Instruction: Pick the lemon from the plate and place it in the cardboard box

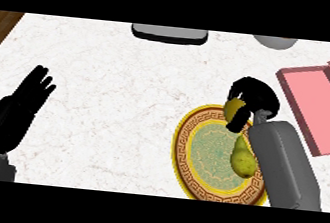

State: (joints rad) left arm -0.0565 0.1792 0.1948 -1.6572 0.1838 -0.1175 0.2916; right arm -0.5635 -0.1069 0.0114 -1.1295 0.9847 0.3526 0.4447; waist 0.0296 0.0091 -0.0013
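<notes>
on the white marbled bench (127, 79), the right robot hand (252, 99) is curled round a small yellow lemon (233, 108) at the far rim of the round gold-bordered plate with a green patterned centre (201, 157), which sits near the bench's right front edge. a yellow-green pear-shaped fruit (242, 161) lies on the plate's right side against the grey forearm, and the pink open box (316, 105) lies just beyond by the right edge. the left robot hand (16, 106) rests open, fingers straight, near the left front corner.

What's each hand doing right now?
Left hand: open, resting, holds nothing.
Right hand: curled round the lemon over the plate.
</notes>
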